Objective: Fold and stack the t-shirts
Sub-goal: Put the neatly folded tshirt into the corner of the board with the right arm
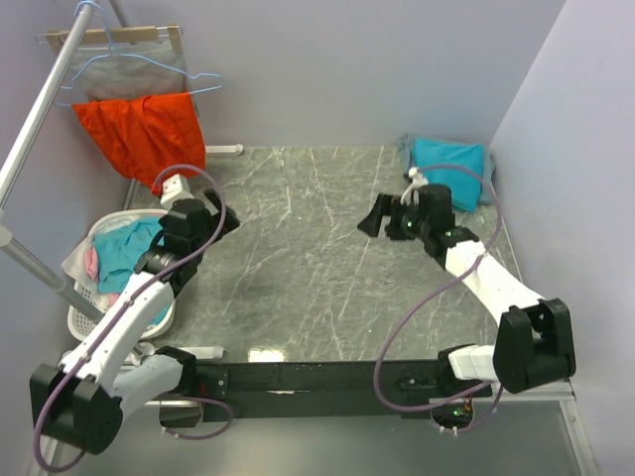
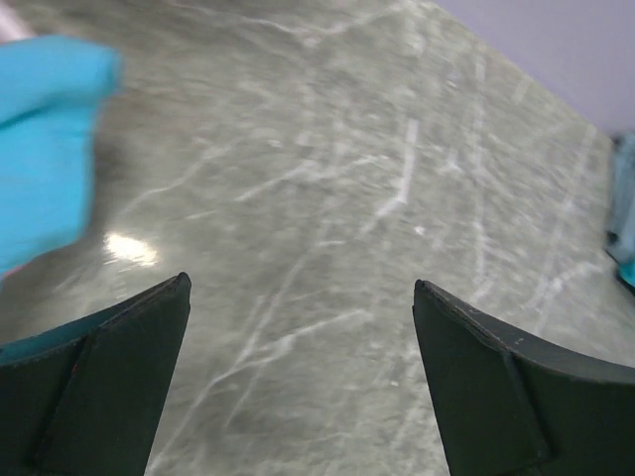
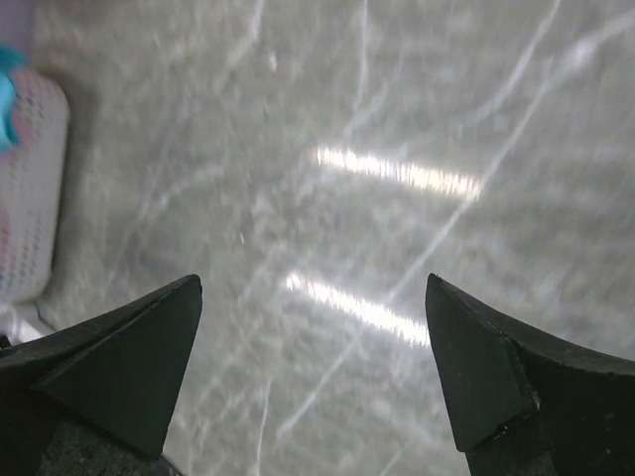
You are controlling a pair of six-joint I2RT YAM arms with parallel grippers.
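A folded bright teal t-shirt (image 1: 451, 162) lies in the back right corner of the table, and a duller grey-blue cloth edge (image 1: 407, 149) shows at its left side. More teal cloth (image 1: 127, 250) lies crumpled in the white laundry basket (image 1: 84, 319) at the left. My left gripper (image 1: 224, 224) hovers over the table just right of the basket, open and empty. In the left wrist view the gripper (image 2: 303, 288) has the teal cloth (image 2: 45, 149) to its left. My right gripper (image 1: 373, 218) is open over the table, in front and left of the folded shirt. The right wrist view shows the gripper (image 3: 313, 283) above bare marble.
An orange-red garment (image 1: 144, 134) and a grey one (image 1: 134, 67) hang from a rack at the back left. The rack's metal pole (image 1: 35, 129) slants along the left side. Pink cloth (image 1: 91, 263) also lies in the basket. Walls close in the back and right.
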